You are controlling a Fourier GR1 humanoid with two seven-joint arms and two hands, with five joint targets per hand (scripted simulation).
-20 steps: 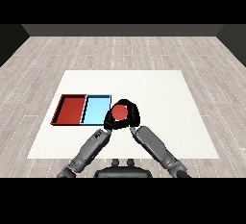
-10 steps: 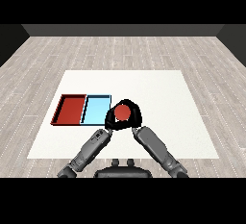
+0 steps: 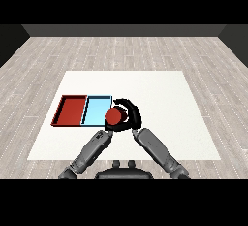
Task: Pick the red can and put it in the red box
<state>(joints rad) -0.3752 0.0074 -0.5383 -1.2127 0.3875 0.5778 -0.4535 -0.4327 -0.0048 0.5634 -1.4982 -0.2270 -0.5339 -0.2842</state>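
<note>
The red tray (image 3: 72,111) lies farthest left, the light blue tray (image 3: 97,111) touching its right side. At the blue tray's right edge hangs the red can (image 3: 114,117), the right hand (image 3: 131,115) curled round it, presumably to pass it to the left hand. The left hand (image 3: 109,132) sits just below the can; whether its fingers are together cannot be told.

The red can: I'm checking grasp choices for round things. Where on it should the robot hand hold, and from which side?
Around its curved side wall, coming from the right. The red can shows its round top, so it seems to stand upright, and the right robot hand is already curled round it from that side. The light blue tray lies close on its left, leaving little room there.
</note>
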